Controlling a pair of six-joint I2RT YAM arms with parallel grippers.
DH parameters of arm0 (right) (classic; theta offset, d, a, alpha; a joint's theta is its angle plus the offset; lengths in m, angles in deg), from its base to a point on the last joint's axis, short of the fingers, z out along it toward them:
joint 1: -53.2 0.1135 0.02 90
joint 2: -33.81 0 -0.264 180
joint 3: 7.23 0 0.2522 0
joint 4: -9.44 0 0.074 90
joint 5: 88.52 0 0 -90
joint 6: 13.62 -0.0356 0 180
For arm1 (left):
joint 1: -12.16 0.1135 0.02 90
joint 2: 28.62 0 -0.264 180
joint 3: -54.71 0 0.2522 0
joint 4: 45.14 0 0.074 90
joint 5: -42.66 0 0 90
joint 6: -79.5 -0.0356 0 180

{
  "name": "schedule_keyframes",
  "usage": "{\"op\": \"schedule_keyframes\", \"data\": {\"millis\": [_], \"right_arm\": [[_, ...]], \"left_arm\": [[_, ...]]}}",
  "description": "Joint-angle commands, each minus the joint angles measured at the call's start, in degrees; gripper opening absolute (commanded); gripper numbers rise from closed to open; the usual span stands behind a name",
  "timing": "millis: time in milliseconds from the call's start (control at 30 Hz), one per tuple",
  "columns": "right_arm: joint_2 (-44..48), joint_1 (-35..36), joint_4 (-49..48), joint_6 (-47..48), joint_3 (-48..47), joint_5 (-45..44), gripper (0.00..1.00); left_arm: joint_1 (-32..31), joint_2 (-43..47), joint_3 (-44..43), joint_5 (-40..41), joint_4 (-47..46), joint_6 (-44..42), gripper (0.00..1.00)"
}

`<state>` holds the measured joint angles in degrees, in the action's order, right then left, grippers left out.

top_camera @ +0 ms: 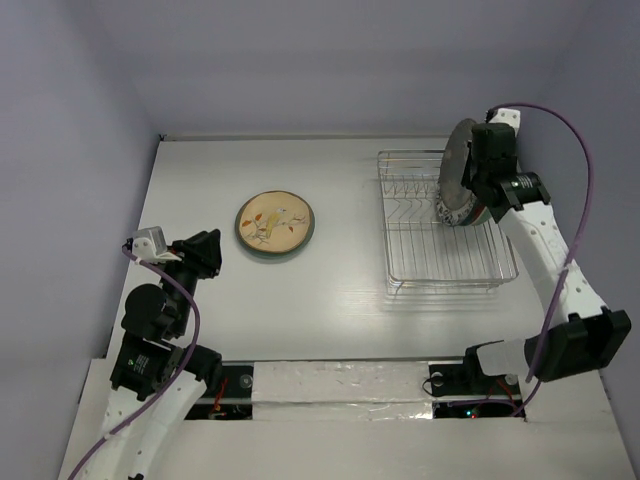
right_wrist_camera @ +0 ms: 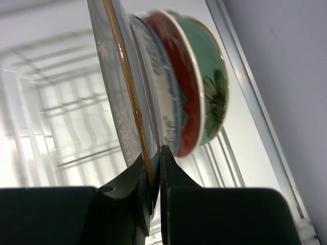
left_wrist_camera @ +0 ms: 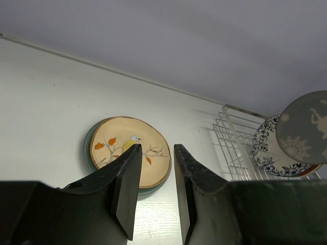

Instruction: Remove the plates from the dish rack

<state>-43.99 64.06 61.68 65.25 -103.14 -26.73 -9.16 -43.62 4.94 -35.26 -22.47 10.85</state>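
Right wrist, right jaws pinching dark plate [right_wrist_camera: 110, 76], left jaws apart, empty

**Top external:** mounted high at the near edge, angled down and forward. It covers the whole table [top_camera: 330, 310] up to the back wall [top_camera: 330, 70], from a distance.

**Left wrist:** low over the table's left side, facing the far right. The left gripper [left_wrist_camera: 157, 148] fills the lower frame, with the bird plate [left_wrist_camera: 130, 150] near and the dish rack [left_wrist_camera: 232, 148] beyond.

**Right wrist:** very close, edge-on to the grey patterned plate [right_wrist_camera: 115, 76], with the racked plates [right_wrist_camera: 186, 92] just behind.

**Overlap:** all three views share the dish rack and the grey patterned plate.
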Motion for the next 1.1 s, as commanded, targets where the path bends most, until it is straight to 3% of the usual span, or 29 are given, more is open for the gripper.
{"op": "schedule_keyframes", "data": {"millis": [0,133,200,467,833,1067], "right_arm": [[6.2,4.5,-5.6,-1.1,-6.1,-2.6,0.0],[7.2,10.1,-10.2,-5.3,-4.1,1.3,0.0],[7.0,14.4,-14.4,-7.6,-1.8,7.4,0.0],[-4.8,24.9,-48.4,-30.9,7.9,26.6,0.0],[-23.9,31.9,-66.1,-48.2,6.5,27.8,0.0],[-31.1,32.5,-70.3,-53.0,6.4,30.6,0.0]], "left_arm": [[-0.3,-0.6,0.3,-0.2,-1.9,0.0,0.29],[-0.3,-0.9,0.4,-0.2,-1.9,0.0,0.29],[-0.3,-1.1,0.4,-0.2,-1.9,0.2,0.29],[-0.3,-1.2,0.4,-0.2,-1.9,0.3,0.29],[-0.3,-0.6,0.4,-0.2,-1.7,0.2,0.29],[-0.3,-1.1,0.4,-0.2,-1.8,0.2,0.29]]}}
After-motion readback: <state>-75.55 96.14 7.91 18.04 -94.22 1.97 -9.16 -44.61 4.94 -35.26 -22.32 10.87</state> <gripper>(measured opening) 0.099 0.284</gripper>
